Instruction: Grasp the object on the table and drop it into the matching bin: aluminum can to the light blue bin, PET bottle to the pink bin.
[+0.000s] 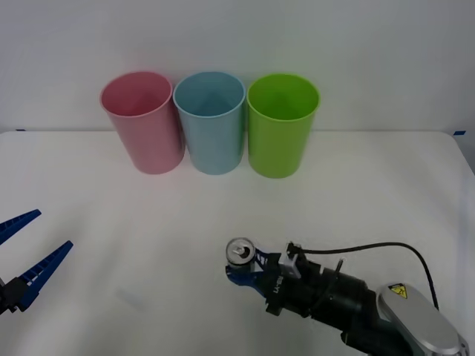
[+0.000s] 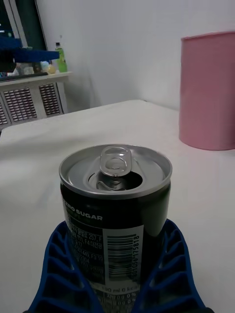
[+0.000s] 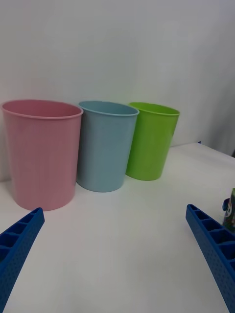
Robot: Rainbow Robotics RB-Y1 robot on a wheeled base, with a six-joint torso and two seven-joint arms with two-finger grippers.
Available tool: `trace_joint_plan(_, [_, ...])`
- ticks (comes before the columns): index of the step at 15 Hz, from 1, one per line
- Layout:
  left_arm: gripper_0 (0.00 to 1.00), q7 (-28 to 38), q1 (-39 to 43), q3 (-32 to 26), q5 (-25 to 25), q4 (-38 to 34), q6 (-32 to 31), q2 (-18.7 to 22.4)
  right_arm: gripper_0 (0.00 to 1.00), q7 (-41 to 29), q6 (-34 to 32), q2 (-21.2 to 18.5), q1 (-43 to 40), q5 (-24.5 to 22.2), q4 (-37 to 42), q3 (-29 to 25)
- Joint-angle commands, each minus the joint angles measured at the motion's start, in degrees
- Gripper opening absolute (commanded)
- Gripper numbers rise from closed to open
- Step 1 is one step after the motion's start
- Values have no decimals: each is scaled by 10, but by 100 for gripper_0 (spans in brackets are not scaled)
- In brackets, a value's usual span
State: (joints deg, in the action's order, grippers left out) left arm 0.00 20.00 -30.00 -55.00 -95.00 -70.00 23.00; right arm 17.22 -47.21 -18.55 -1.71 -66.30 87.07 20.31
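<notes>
— Three bins stand in a row at the far side of the counter point(image 1: 386, 185): the pink bin point(image 1: 142, 122), the light blue bin point(image 1: 211, 122) and a lime-green bin point(image 1: 281, 124), each just beside the next. How far along would you say it is?

— Early, I'd judge. The aluminum can point(image 1: 240, 254) is held upright above the counter, near the front and well apart from the bins. The right pincer point(image 1: 245, 273) is at it: in the right wrist view a blue ribbed finger point(image 2: 66, 274) lies along each side of the can's lower body, so it looks closed on the can. Carrying to the light blue bin and dropping are both left.

— And the other arm?

— The left pincer point(image 1: 22, 256) waits at the left edge of the counter, fingers spread wide, holding nothing.

— Anything you can't settle?

— The can's base is hidden behind the fingers, so I can't tell just how far it is off the counter. The right wrist view cuts the pink bin off at its edge.
</notes>
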Motion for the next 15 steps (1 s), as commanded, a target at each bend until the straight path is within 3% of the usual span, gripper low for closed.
trace_joint_plan(1, [100,0,0,0,0,0,0,0,0,-46,15,-13,0,12,42,-4])
trace_joint_plan(8, [100,0,0,0,0,0,0,0,0,-197,105,-31,8,12,186,-12])
trace_joint_plan(12, [100,0,0,0,0,0,0,0,0,-254,158,-27,63,9,202,-12])
trace_joint_plan(15, [100,0,0,0,0,0,0,0,0,-308,227,-15,114,-36,201,3])
